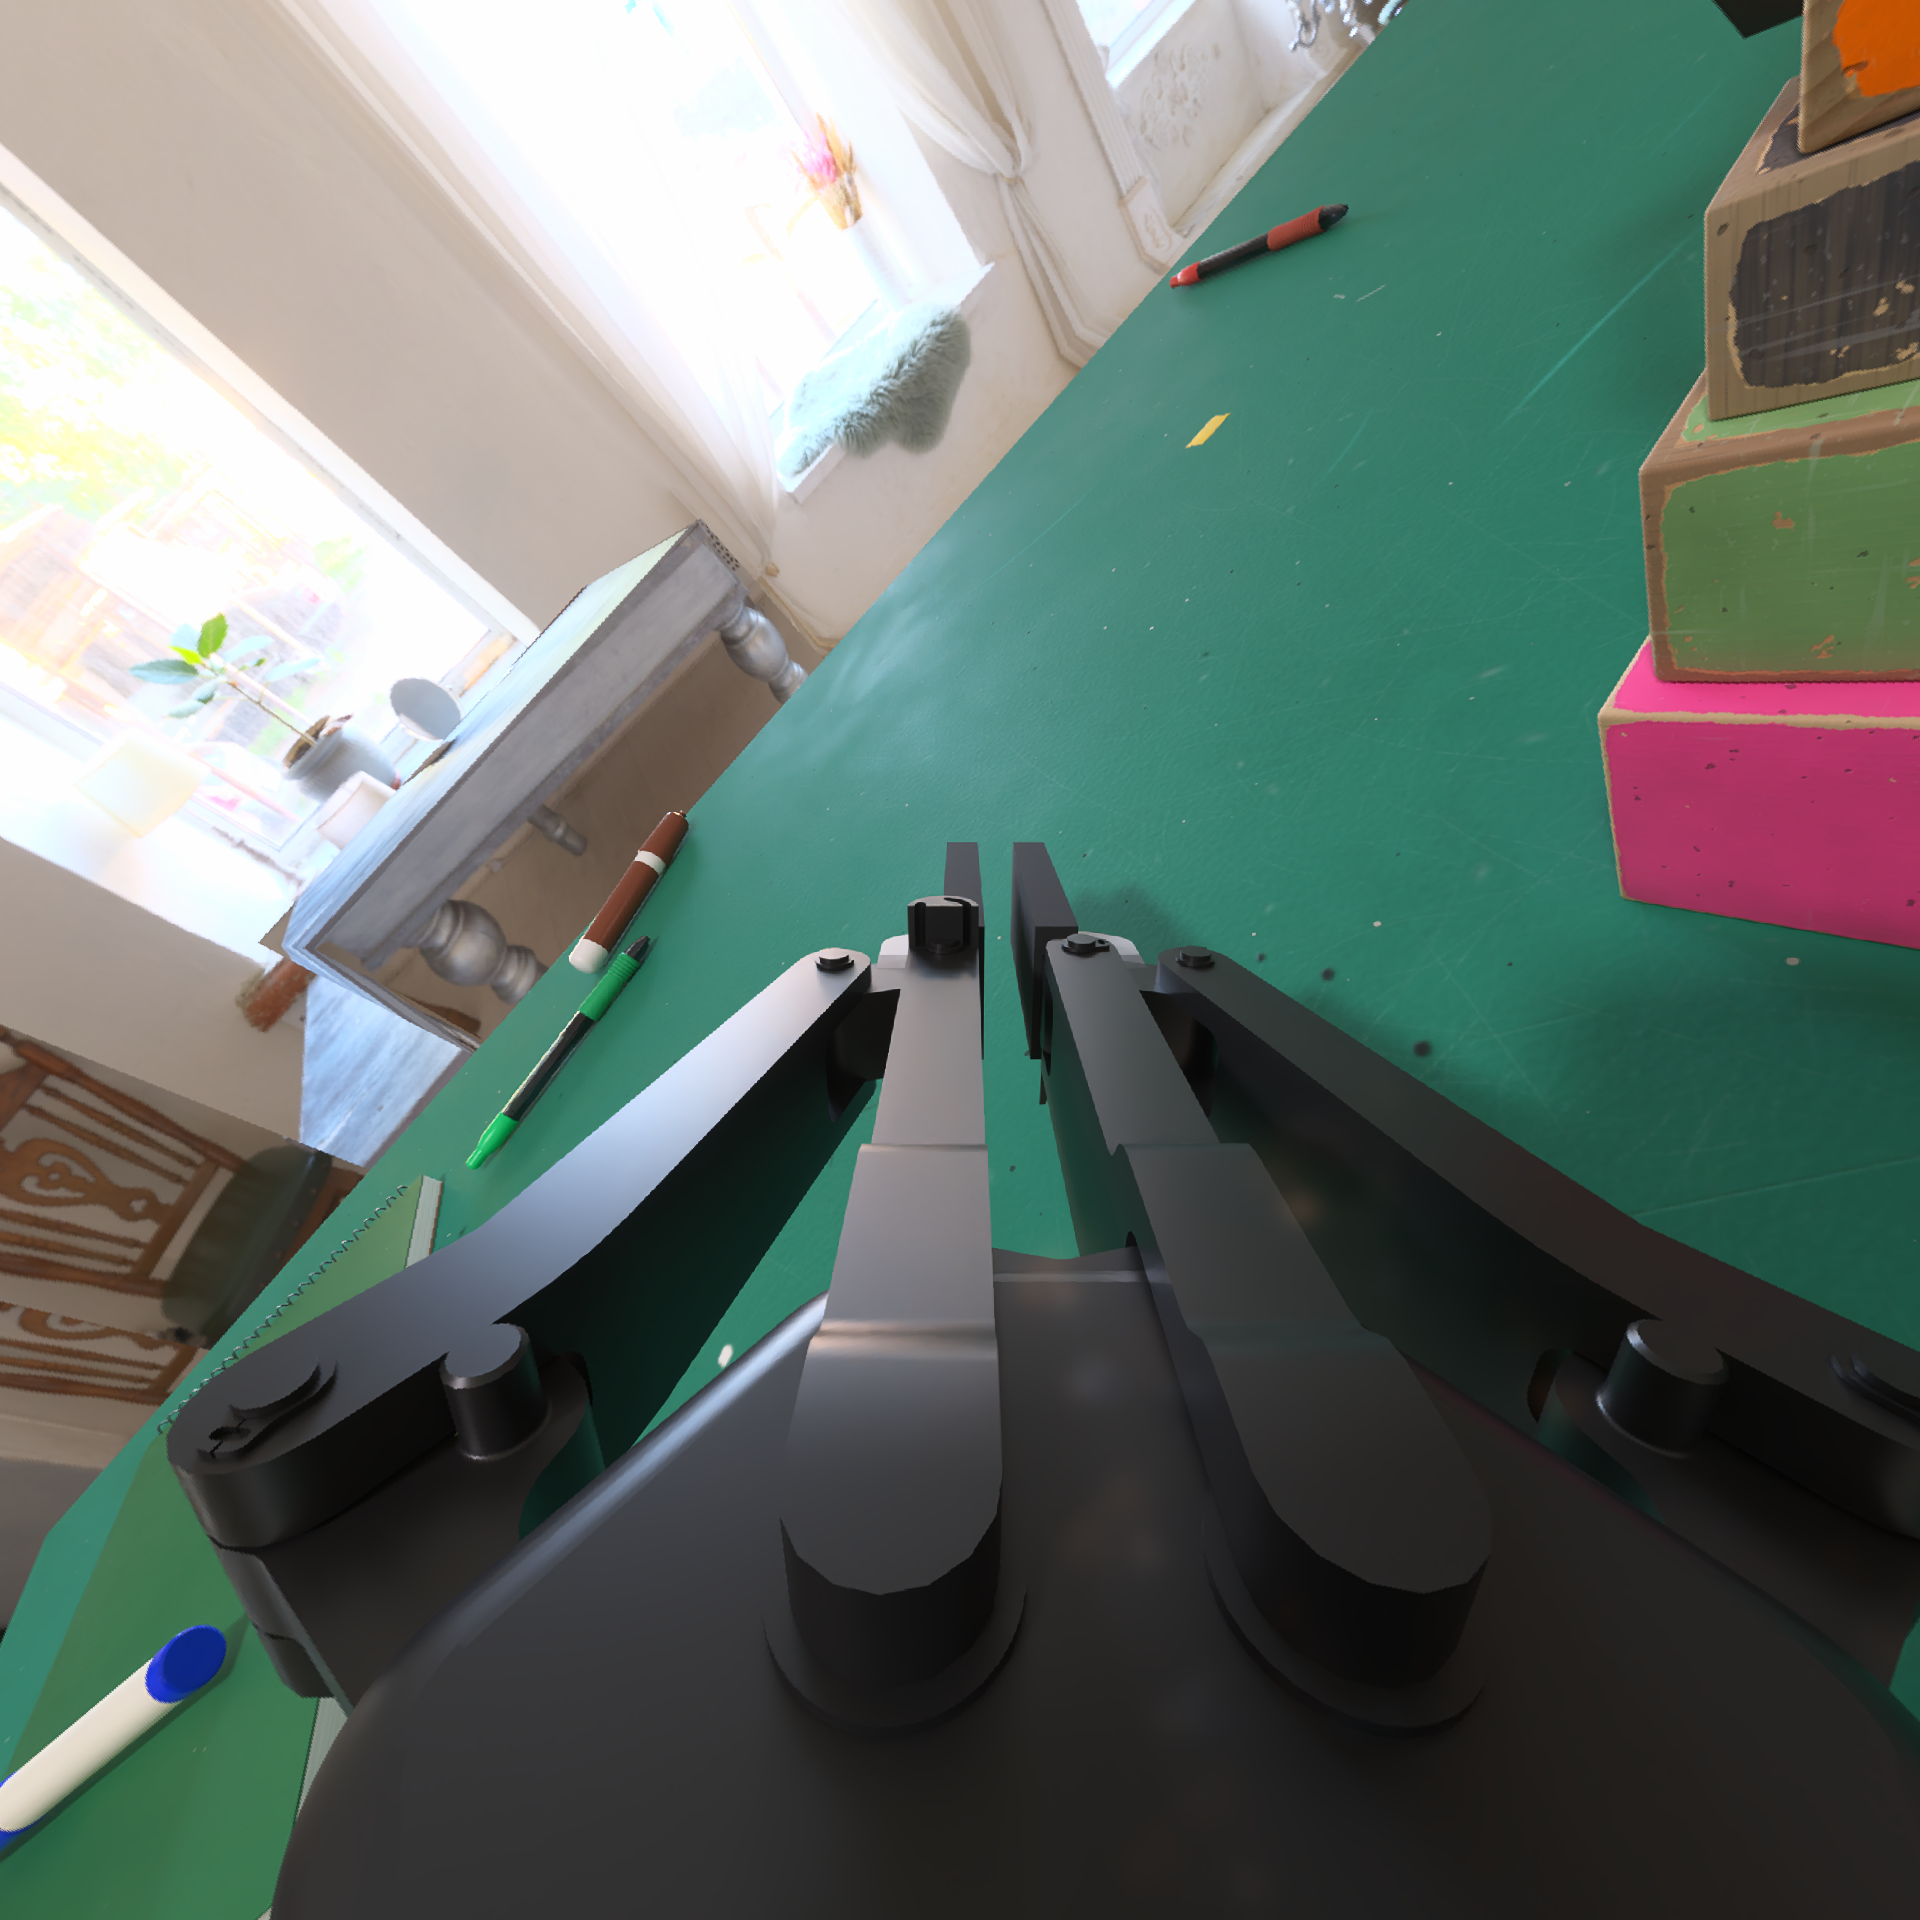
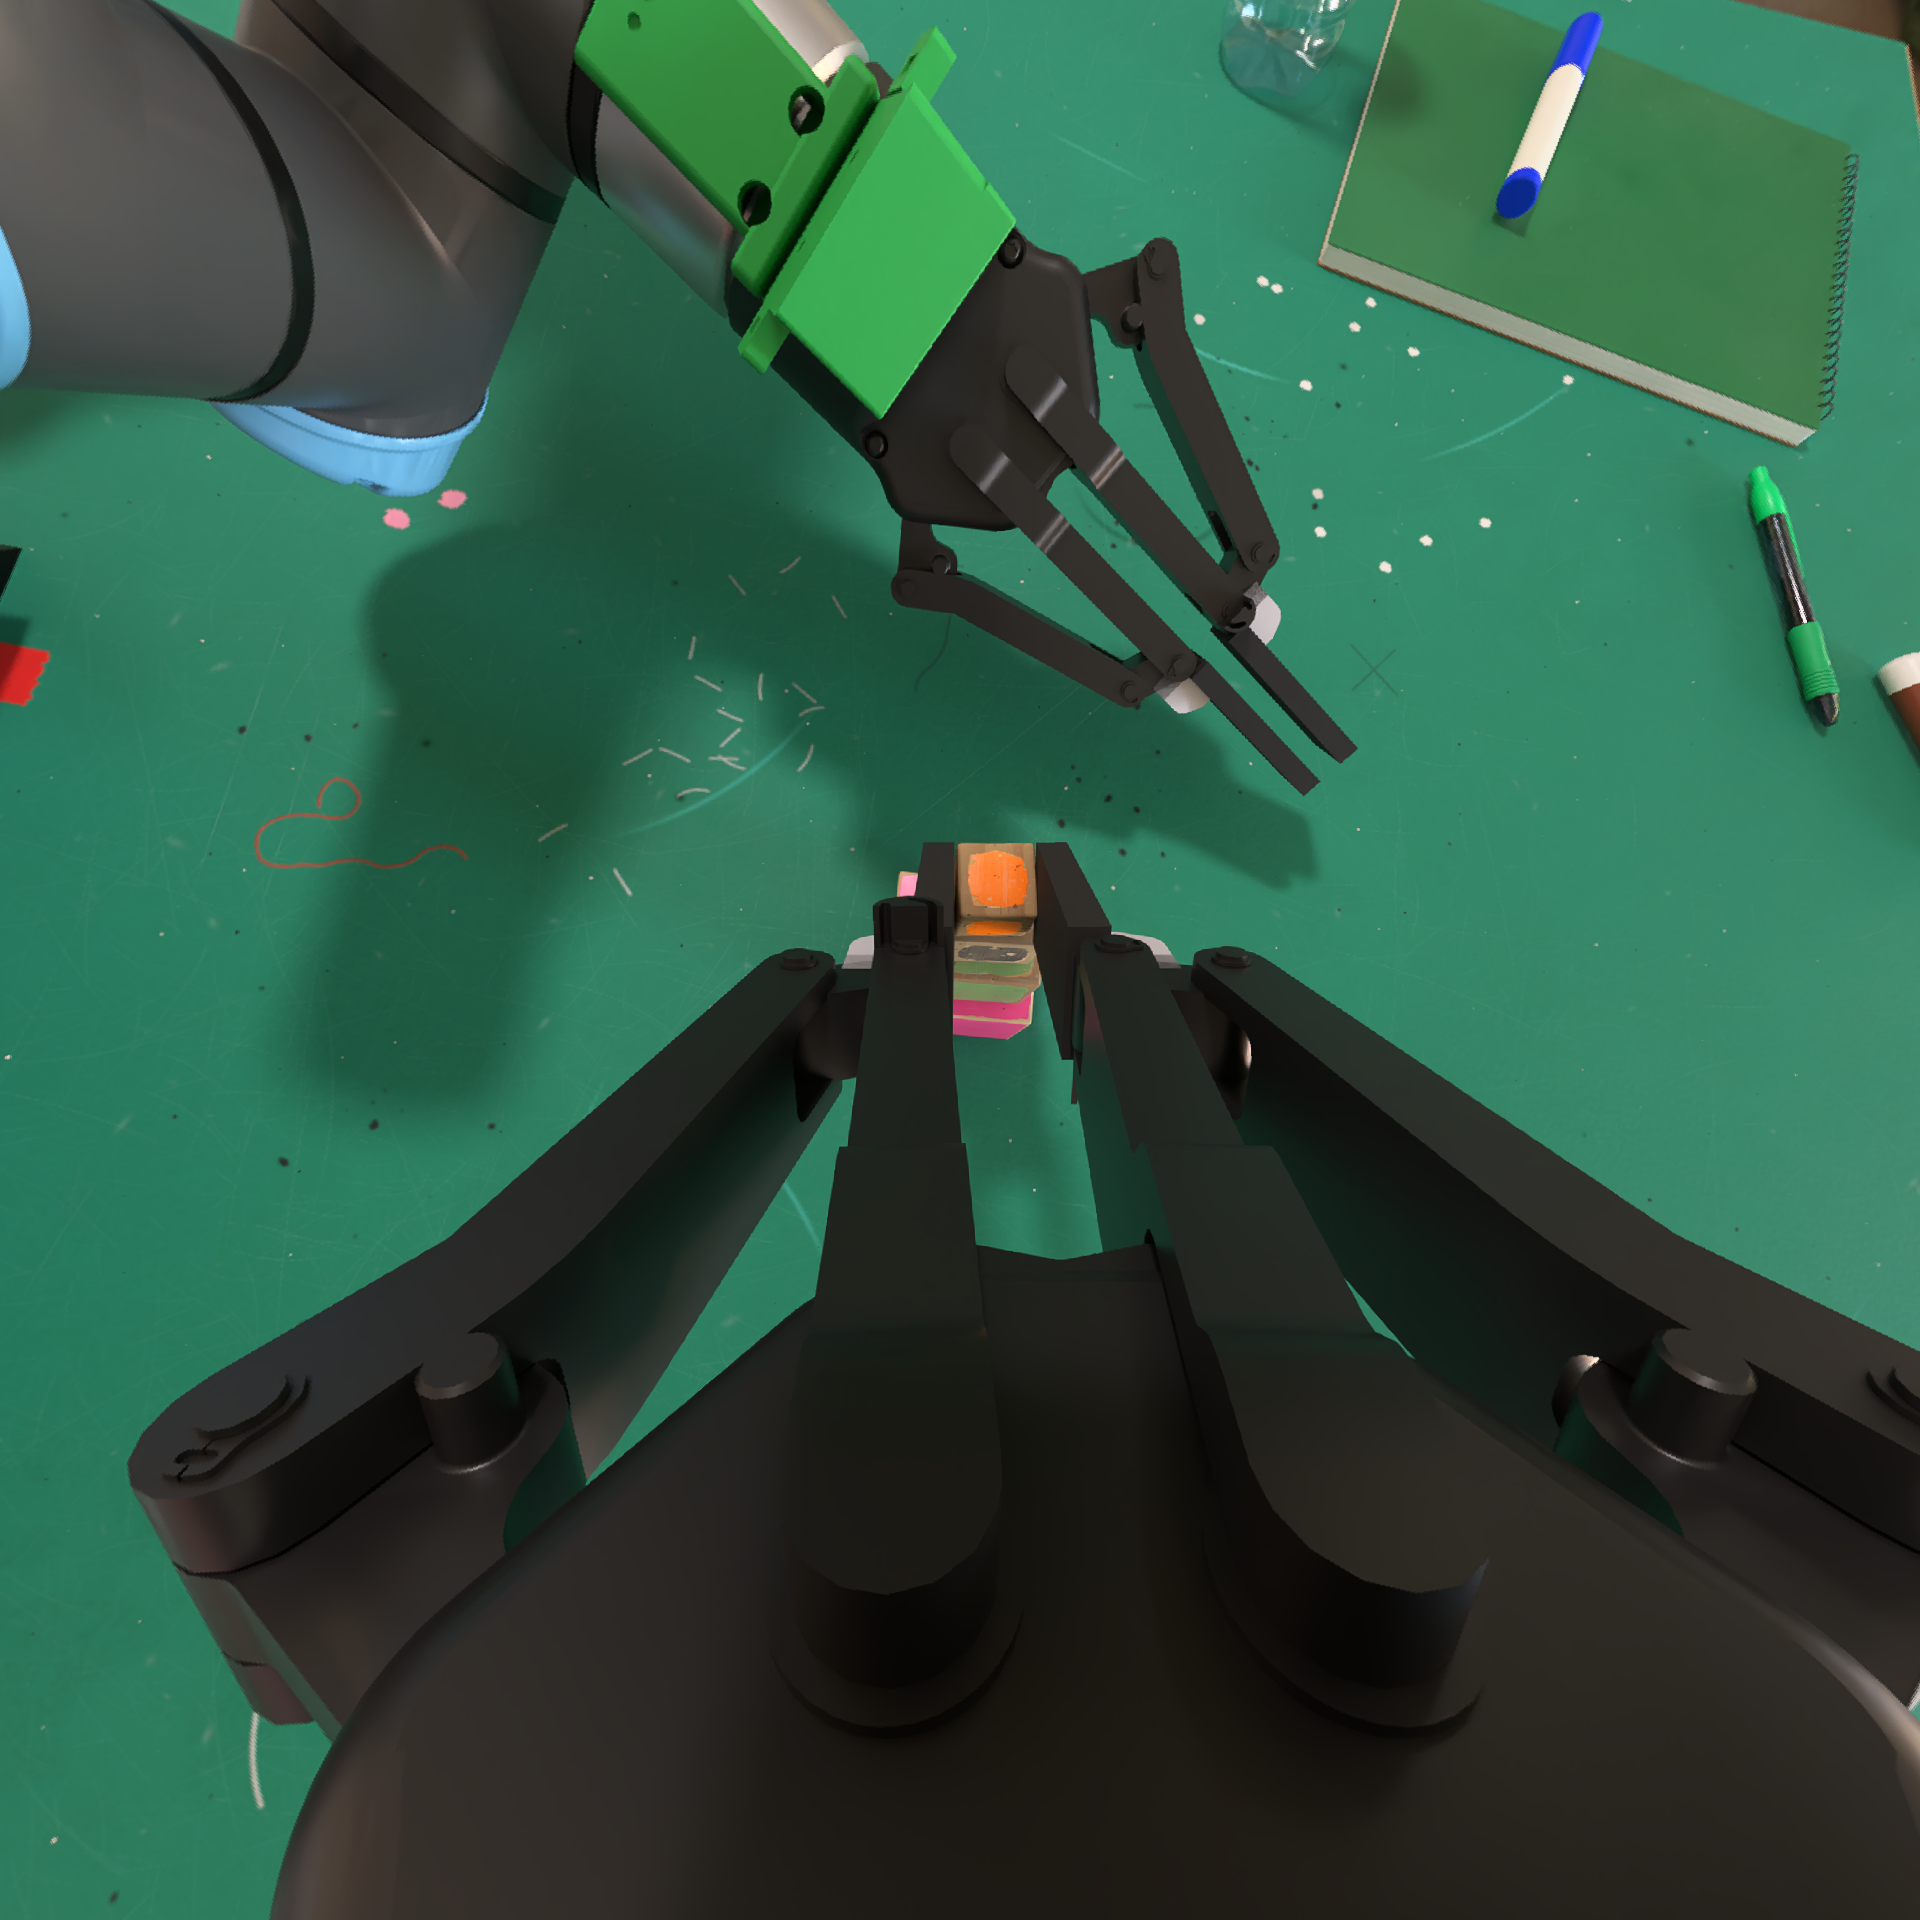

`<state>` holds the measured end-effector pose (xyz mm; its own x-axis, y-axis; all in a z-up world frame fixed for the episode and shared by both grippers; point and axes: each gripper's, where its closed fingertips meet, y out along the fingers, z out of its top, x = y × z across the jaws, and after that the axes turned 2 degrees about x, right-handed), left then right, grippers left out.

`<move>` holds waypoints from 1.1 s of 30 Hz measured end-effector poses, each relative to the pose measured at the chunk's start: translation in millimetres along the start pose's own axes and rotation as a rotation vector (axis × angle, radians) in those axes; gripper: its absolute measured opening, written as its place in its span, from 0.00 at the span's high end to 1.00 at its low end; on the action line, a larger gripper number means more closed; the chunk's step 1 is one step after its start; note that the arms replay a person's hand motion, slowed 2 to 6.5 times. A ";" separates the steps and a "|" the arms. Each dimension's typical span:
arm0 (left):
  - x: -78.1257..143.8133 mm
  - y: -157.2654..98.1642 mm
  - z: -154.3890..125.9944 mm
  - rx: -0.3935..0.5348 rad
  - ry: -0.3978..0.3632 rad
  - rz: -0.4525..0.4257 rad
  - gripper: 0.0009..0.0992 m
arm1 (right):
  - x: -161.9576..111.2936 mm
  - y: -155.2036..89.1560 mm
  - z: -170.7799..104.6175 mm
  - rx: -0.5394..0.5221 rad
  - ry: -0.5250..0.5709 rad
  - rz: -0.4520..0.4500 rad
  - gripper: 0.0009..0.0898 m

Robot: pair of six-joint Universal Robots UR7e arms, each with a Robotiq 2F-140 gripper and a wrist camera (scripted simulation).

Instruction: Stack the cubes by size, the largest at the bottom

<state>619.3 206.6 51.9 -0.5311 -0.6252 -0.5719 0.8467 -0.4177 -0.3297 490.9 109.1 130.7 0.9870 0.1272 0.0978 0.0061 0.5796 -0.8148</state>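
In the left wrist view a stack stands at the right edge: a pink cube [image 1: 1766, 821] at the bottom, a green cube [image 1: 1787, 561] on it, then a black cube [image 1: 1818, 301], and an orange cube [image 1: 1860, 62] on top. My left gripper [image 1: 995, 883] is shut and empty, low over the green table [image 1: 1195, 675], left of the stack. In the right wrist view my right gripper [image 2: 995, 878] looks down on the stack, with its fingers closed on both sides of the orange cube [image 2: 995, 878]. The black cube [image 2: 992, 953], green cube [image 2: 1000, 979] and pink cube [image 2: 987, 1020] peek out below. The left gripper [image 2: 1328, 769] is beyond the stack.
A green spiral notebook [image 2: 1662, 239] with a blue marker [image 2: 1548, 114] on it lies at the far right. Near it are a green pen [image 2: 1792, 592], a brown marker [image 2: 1901, 696] and a clear bottle [image 2: 1278, 42]. A red pen [image 1: 1257, 244] lies near the table edge.
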 end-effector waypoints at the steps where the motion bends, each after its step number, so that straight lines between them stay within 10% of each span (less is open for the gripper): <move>1: 0.0 0.0 0.0 0.000 0.000 0.000 0.92 | -0.1 0.0 0.0 0.000 -0.001 0.000 0.77; 33: -0.1 -0.5 0.4 0.003 -0.003 0.000 0.92 | -0.1 -7.4 -4.1 0.022 -0.001 0.004 0.61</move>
<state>619.0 206.7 52.4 -0.5309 -0.6274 -0.5696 0.8467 -0.4196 -0.3270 491.4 101.6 134.4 0.9869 0.1300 0.0955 -0.0010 0.5969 -0.8023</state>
